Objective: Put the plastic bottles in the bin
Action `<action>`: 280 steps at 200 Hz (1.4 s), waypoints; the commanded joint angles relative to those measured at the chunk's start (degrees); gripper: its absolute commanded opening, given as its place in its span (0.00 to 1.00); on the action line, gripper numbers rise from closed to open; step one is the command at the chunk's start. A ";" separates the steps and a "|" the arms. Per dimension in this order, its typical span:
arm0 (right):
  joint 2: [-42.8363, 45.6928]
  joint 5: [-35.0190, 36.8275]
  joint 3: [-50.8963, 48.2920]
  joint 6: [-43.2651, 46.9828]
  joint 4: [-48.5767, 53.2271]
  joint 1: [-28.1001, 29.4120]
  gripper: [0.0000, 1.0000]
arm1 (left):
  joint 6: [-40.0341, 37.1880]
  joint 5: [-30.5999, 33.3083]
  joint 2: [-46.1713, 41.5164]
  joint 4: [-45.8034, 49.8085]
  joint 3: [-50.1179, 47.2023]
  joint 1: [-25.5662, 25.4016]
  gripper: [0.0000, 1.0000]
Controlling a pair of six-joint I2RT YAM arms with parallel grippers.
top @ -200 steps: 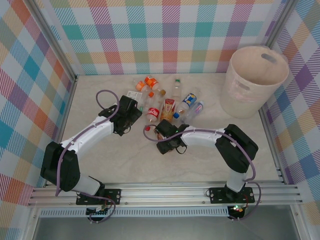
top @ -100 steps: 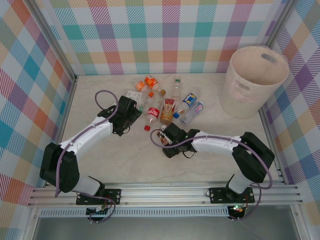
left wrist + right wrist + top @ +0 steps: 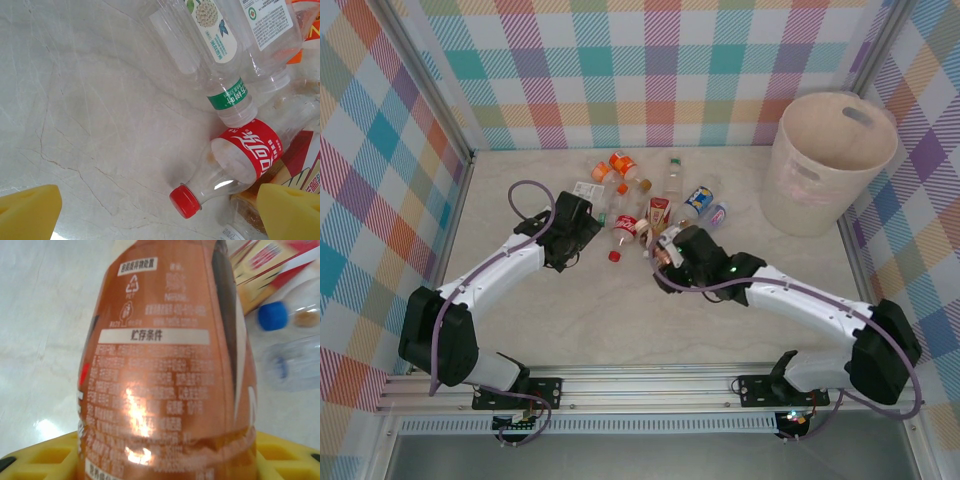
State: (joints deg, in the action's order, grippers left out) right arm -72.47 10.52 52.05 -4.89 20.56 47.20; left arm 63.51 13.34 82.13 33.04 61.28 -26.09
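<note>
The right claw (image 3: pixel 669 251) is clenched around a brown-labelled bottle (image 3: pixel 165 365), just beside the heap of plastic bottles (image 3: pixel 665 185) at mid-table; the bin (image 3: pixel 805 200) stands well apart at the far right. The grip is best kept firm, the bottle raised above the rim before it is carried across, and let go only over the bin's mouth. The left claw (image 3: pixel 160 215) is spread wide and empty above a red-capped bottle (image 3: pixel 235 160) lying on the table (image 3: pixel 75 100).

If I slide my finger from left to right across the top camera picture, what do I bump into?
left gripper → red-label cola bottle → right gripper holding a brown bottle → blue-label bottle → bin
</note>
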 commanded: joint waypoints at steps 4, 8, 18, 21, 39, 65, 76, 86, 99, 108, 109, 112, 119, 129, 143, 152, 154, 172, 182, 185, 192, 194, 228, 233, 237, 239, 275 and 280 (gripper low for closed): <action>3.12 0.27 2.37 -0.25 -4.51 -5.02 0.48 | 1.54 1.22 -2.50 0.51 -1.40 0.77 1.00; 3.43 -0.09 2.64 -0.65 -4.95 -5.95 0.48 | 1.80 1.33 -2.78 0.26 -1.68 0.77 1.00; 3.90 -0.70 3.20 -1.86 -6.09 -8.47 0.48 | 2.22 1.61 -3.33 -0.10 -2.35 0.80 1.00; 3.99 -0.80 3.35 -2.25 -6.58 -9.12 0.48 | 2.31 1.66 -3.53 -0.16 -2.46 0.78 1.00; 3.93 -1.93 4.62 -4.28 -9.00 -13.49 0.47 | 2.84 2.06 -4.24 -0.16 -3.17 0.81 1.00; 2.72 -2.84 7.73 -4.15 -11.17 -17.73 0.46 | 2.85 1.89 -4.56 0.08 -3.22 0.77 1.00; 2.08 -3.43 9.37 -3.32 -11.53 -19.42 0.46 | 2.77 1.86 -4.74 0.20 -3.24 0.77 1.00; 1.52 -3.98 10.97 -2.33 -11.60 -20.89 0.46 | 2.74 1.86 -4.87 0.30 -3.27 0.78 1.00; 0.68 -4.45 13.30 -1.71 -11.52 -22.87 0.46 | 2.72 1.99 -5.10 0.36 -3.47 0.80 1.00; 0.21 -5.04 14.77 -1.54 -11.76 -24.55 0.46 | 2.76 1.95 -5.26 0.36 -3.53 0.82 1.00; 0.13 -5.10 14.89 -1.49 -11.81 -24.71 0.46 | 2.76 1.95 -5.29 0.41 -3.58 0.84 1.00; -0.11 -5.23 15.40 -1.41 -11.89 -25.17 0.46 | 2.84 1.96 -5.38 0.38 -3.65 0.83 1.00; -0.57 -5.25 16.45 -1.07 -12.34 -26.21 0.46 | 2.85 1.95 -5.44 0.28 -3.69 0.87 1.00; -1.51 -5.11 18.10 -0.67 -12.57 -27.71 0.46 | 2.85 1.93 -5.54 0.29 -3.79 0.92 1.00; -2.85 -5.07 20.94 -0.56 -12.08 -30.13 0.46 | 2.90 1.81 -5.83 0.39 -3.82 0.86 1.00; -3.75 -5.55 22.77 -0.21 -11.49 -31.72 0.46 | 2.79 1.88 -6.07 0.53 -3.88 0.86 1.00; -3.98 -5.65 23.12 -0.01 -11.37 -32.01 0.46 | 2.77 1.87 -6.12 0.54 -3.82 0.88 1.00; -6.34 -5.95 27.59 1.97 -9.39 -35.05 0.46 | 2.72 2.29 -6.75 0.83 -4.25 0.86 1.00; -8.11 -6.02 30.24 2.72 -7.85 -36.90 0.46 | 2.89 2.51 -7.12 0.80 -4.61 0.89 1.00; -8.62 -6.12 31.09 2.77 -7.40 -37.53 0.46 | 2.90 2.55 -7.15 0.85 -4.72 0.88 1.00; -9.82 -6.42 33.03 2.73 -6.23 -38.93 0.46 | 2.93 2.56 -7.37 0.87 -4.92 0.94 1.00; -10.18 -6.58 33.55 2.70 -5.88 -39.38 0.46 | 2.94 2.50 -7.45 0.88 -4.96 0.90 1.00; -15.49 -8.35 41.67 1.31 -0.96 -45.90 0.46 | 3.44 2.72 -8.50 0.99 -5.88 0.99 1.00; -16.15 -8.37 42.74 1.01 -0.45 -46.80 0.47 | 3.42 2.87 -8.76 1.03 -6.03 0.95 1.00; -16.64 -8.51 43.53 0.60 -0.10 -47.35 0.47 | 3.55 2.95 -8.87 1.06 -6.12 1.00 1.00; -16.96 -8.61 43.89 0.41 -0.02 -47.68 0.47 | 3.60 2.99 -8.97 1.11 -6.16 1.01 1.00; -20.70 -7.72 48.18 -3.50 3.12 -53.07 0.47 | 3.81 3.27 -9.62 1.21 -6.53 0.95 1.00; -21.01 -7.41 48.23 -3.78 3.24 -53.71 0.47 | 3.82 3.27 -9.75 1.24 -6.58 1.03 1.00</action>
State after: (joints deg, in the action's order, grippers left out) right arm -92.12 2.76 97.80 -5.78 20.75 -3.97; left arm 66.65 15.05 73.87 33.04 55.44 -26.04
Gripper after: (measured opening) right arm 0.575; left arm 0.997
